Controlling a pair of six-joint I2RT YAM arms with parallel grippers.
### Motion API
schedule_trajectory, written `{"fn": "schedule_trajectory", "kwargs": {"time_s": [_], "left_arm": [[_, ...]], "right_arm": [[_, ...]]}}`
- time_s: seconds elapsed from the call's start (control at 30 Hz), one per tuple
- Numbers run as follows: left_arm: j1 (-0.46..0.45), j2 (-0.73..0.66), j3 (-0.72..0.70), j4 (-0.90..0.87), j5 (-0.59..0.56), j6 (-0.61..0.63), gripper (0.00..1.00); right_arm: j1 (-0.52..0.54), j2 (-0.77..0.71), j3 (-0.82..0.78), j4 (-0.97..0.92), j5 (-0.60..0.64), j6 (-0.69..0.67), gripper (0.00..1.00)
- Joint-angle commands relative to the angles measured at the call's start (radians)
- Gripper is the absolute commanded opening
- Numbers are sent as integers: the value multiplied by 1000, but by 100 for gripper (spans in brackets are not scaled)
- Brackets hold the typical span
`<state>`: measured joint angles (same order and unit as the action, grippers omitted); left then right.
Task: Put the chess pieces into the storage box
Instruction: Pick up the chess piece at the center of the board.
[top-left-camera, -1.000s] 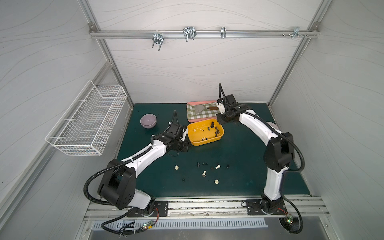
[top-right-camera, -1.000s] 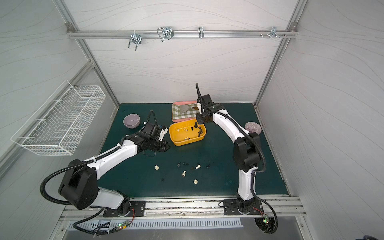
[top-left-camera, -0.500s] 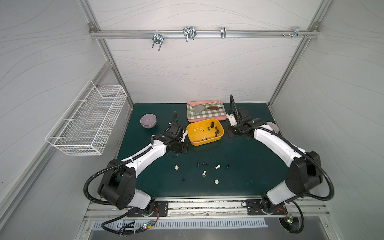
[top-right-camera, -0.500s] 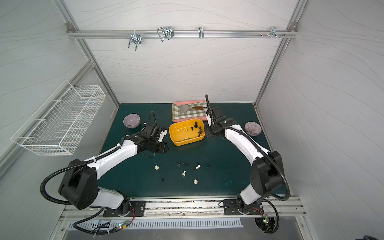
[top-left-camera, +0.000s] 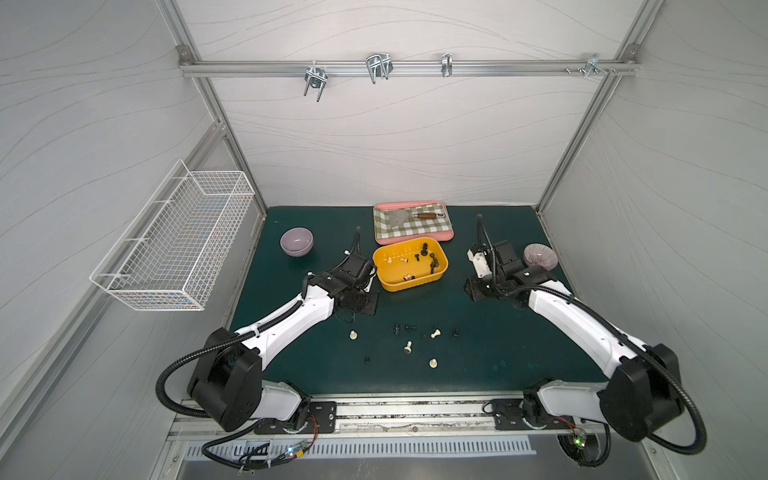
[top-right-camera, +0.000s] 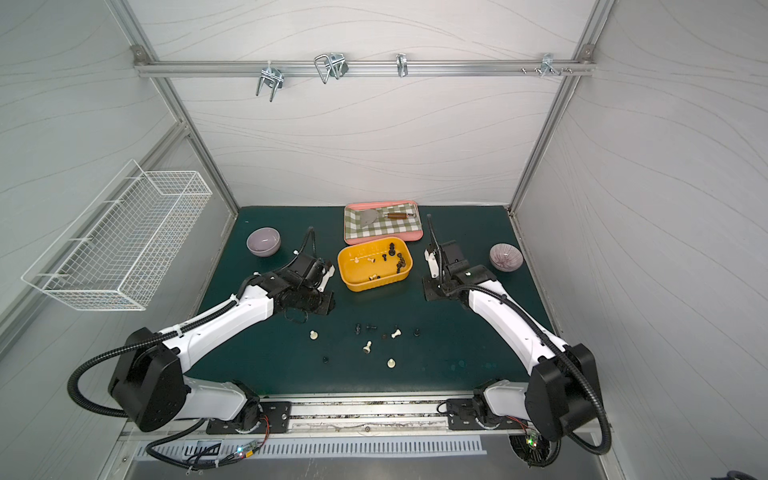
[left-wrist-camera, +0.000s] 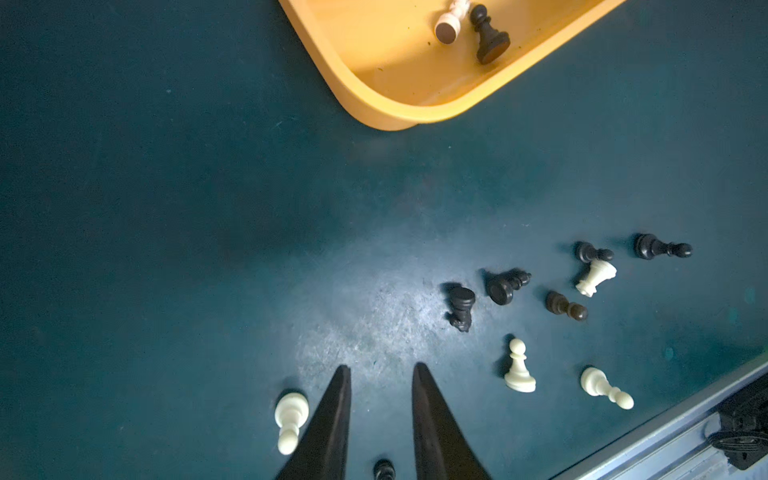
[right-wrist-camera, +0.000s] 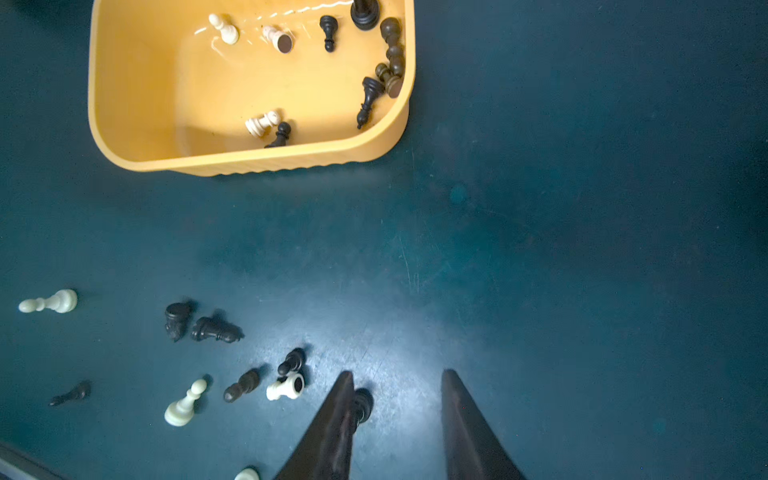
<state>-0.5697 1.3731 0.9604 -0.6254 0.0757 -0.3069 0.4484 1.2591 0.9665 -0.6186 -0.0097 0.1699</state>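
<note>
Standing slightly apart over bare mat, the two black tapered fingers of the left gripper (left-wrist-camera: 381, 370) hold nothing. A cream-white pawn (left-wrist-camera: 291, 417) lies just beside one finger, and a dark piece shows low between them, apparently on the mat beneath. The right gripper (right-wrist-camera: 398, 374) is somewhat wider open and likewise empty. A small black piece (right-wrist-camera: 362, 405) shows against the inner face of one finger but is not pinched.

About ten of the tiny turned chess pieces (top-left-camera: 408, 347), black, dark brown and cream-white, lie scattered on the dark green mat (top-left-camera: 498, 353) between the arms. Roughly as many are already in the shallow yellow-orange plastic storage box (top-left-camera: 409, 286), so I judge the task about half done.

The box sits further back, just in front of the pink tray with green checked cloth (top-left-camera: 444, 237). Bare mat runs from the scatter to the box's front wall, giving both arms an open path. The metal front rail (top-left-camera: 374, 409) is near the frontmost pieces. A striped round bowl (top-left-camera: 539, 257) sits just beside the right wrist and could be clipped on a swing. A lilac bowl (top-left-camera: 296, 242) stands well apart from the left gripper.
</note>
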Motion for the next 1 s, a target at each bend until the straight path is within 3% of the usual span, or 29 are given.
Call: {"fn": "schedule_trajectory", "kwargs": {"time_s": [0.0, 0.5, 0.97], "left_arm": [[-35, -35, -16, -26, -76, -61, 28], [-143, -110, -114, -92, -209, -224, 29], [-232, -120, -168, -152, -183, -284, 30]], "right_arm": [[-10, -49, -35, -2, -42, 16, 37], [-10, -99, -93, 3, -103, 36, 37], [-10, -106, -98, -2, -101, 37, 37]]}}
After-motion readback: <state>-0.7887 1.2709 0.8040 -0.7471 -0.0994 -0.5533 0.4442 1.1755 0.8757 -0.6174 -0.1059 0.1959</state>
